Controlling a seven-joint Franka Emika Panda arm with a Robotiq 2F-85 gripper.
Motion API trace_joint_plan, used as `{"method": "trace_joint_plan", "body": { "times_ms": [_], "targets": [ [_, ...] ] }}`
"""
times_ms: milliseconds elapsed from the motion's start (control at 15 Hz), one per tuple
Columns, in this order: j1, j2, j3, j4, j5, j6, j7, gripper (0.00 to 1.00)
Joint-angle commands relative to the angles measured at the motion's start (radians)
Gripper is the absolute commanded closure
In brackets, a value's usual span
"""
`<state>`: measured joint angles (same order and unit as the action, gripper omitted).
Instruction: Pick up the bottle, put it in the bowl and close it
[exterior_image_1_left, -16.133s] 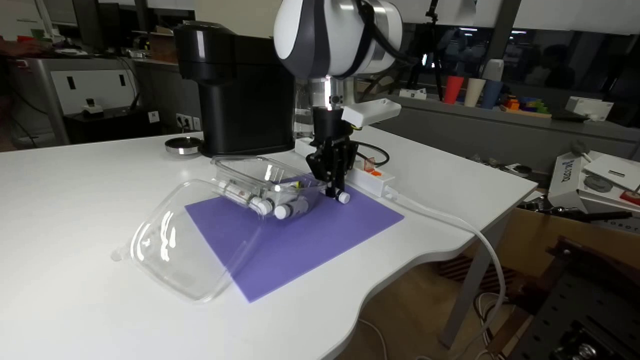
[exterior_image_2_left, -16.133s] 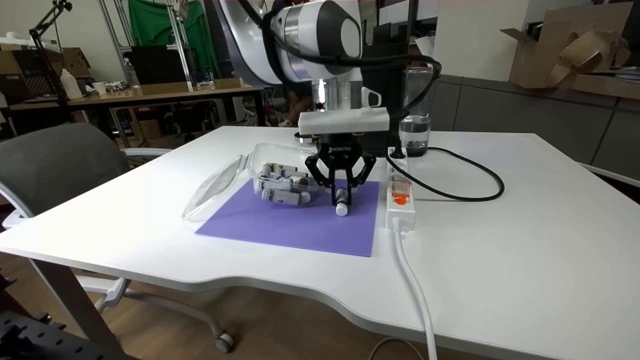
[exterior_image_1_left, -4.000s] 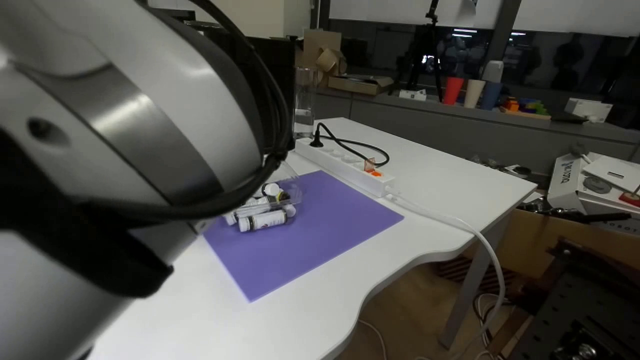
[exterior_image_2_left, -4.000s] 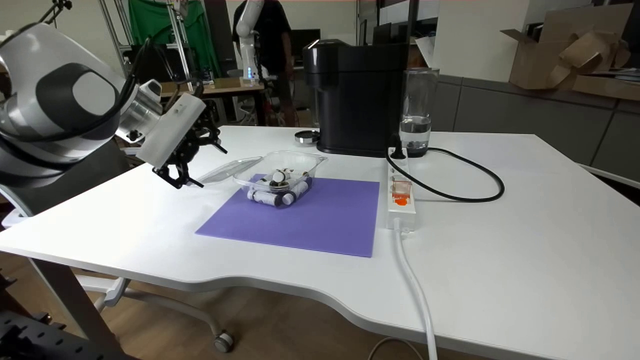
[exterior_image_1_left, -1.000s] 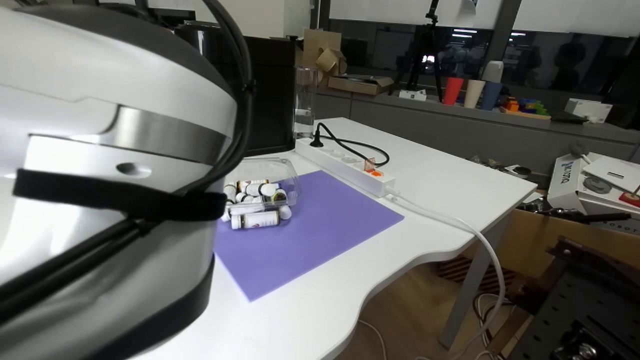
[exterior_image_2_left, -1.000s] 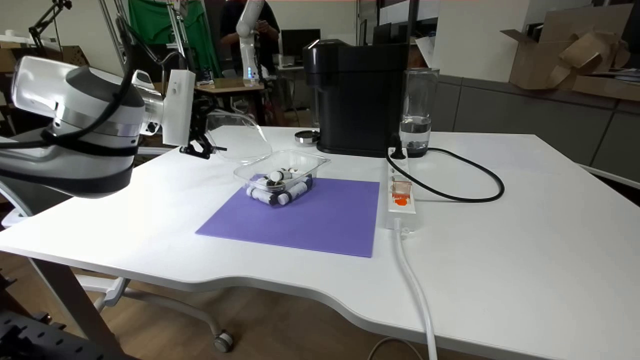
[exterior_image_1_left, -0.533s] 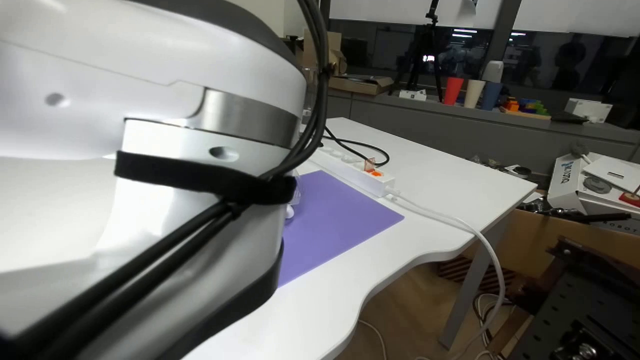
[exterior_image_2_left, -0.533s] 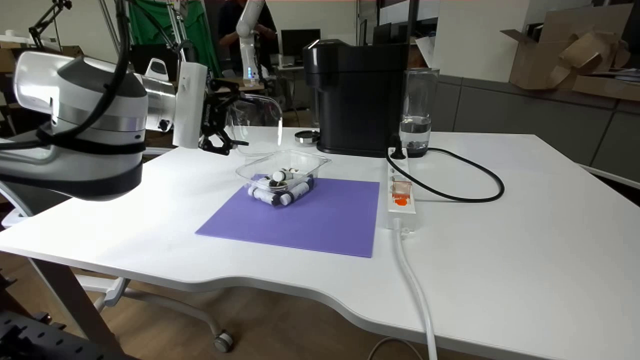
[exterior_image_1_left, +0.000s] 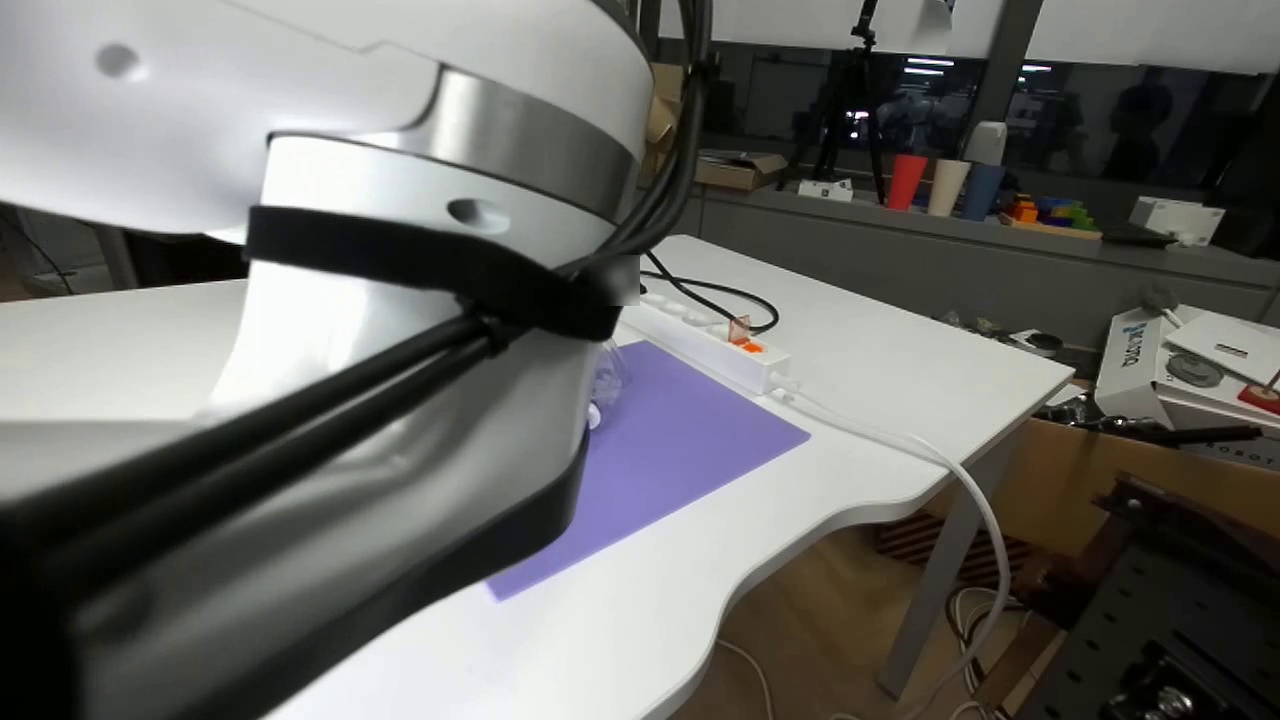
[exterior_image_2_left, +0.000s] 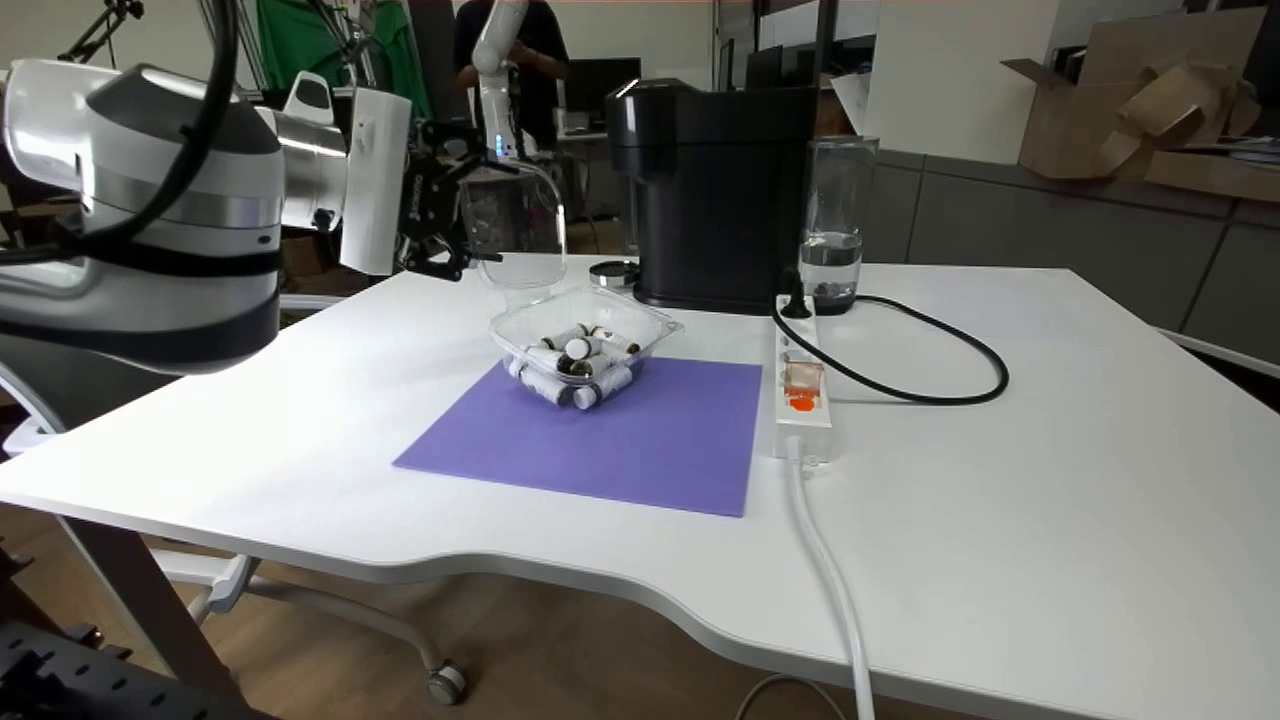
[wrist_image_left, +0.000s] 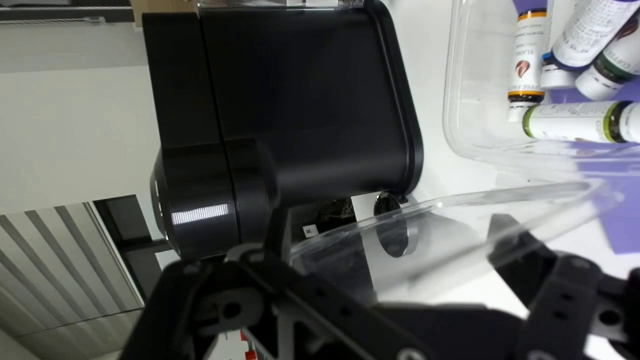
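one purple mat (exterior_image_2_left: 620, 450) lies on a white table (exterior_image_2_left: 960, 500); past its edge, a box (exterior_image_1_left: 1135, 385) shows "robot"; the gripper (wrist_image_left: 391, 227) gapes wide, gripping nothing.

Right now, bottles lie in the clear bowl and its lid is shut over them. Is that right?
The lid is not shut: in an exterior view, it stands raised beside the bowl. The bottles do lie inside.

bright on the white table (exterior_image_2_left: 1000, 500), dim at the windows (exterior_image_1_left: 1080, 95). in the wrist view, streaked with glare on the coffee machine (wrist_image_left: 300, 105), blurred at the gripper (wrist_image_left: 389, 228). blocky beside the black strap (exterior_image_1_left: 430, 256).
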<state>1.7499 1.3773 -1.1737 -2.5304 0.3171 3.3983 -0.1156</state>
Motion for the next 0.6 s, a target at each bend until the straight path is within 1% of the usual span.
{"method": "trace_joint_plan", "body": {
  "times_ms": [0, 200, 400, 533],
  "targets": [
    [0.023, -0.087, -0.039, -0.058, -0.019, -0.014, 0.054, 0.0],
    [0.003, -0.196, -0.042, -0.08, -0.047, 0.011, 0.052, 0.0],
    [-0.014, -0.274, -0.04, -0.099, -0.048, 0.001, 0.053, 0.0],
    [-0.051, -0.329, -0.027, -0.106, -0.057, 0.012, 0.049, 0.0]
  ]
}}
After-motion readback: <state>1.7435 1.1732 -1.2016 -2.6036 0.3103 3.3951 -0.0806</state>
